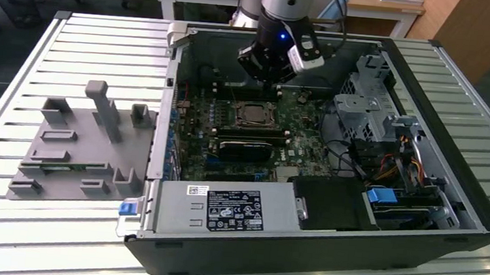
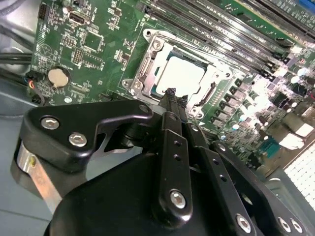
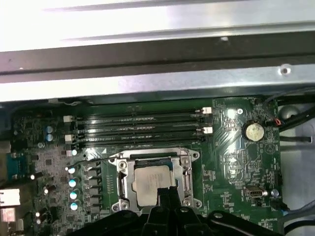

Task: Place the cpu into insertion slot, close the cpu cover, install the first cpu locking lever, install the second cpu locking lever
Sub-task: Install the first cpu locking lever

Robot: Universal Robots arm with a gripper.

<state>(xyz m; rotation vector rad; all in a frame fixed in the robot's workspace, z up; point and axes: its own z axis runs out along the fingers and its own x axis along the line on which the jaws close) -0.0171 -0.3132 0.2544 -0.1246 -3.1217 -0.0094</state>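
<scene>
The cpu (image 2: 182, 76) (image 3: 149, 181) lies in the insertion slot (image 1: 251, 114) on the green board, its pale metal face up. The silvery cpu cover (image 2: 146, 61) (image 3: 124, 179) lies flat around it, and the chip shows through its window. My gripper (image 1: 265, 75) hangs over the board just behind the socket in the exterior view. In both wrist views its black fingertips (image 2: 173, 96) (image 3: 167, 192) are pressed together at the socket's edge with nothing between them. I cannot make out the locking levers clearly.
Long black memory slots (image 3: 138, 125) run beside the socket, and a coin battery (image 3: 253, 131) sits on the board. A grey labelled power supply box (image 1: 222, 208) fills the case front. A drive cage (image 1: 365, 114) stands at the exterior view's right, a grey fixture (image 1: 78, 150) at its left.
</scene>
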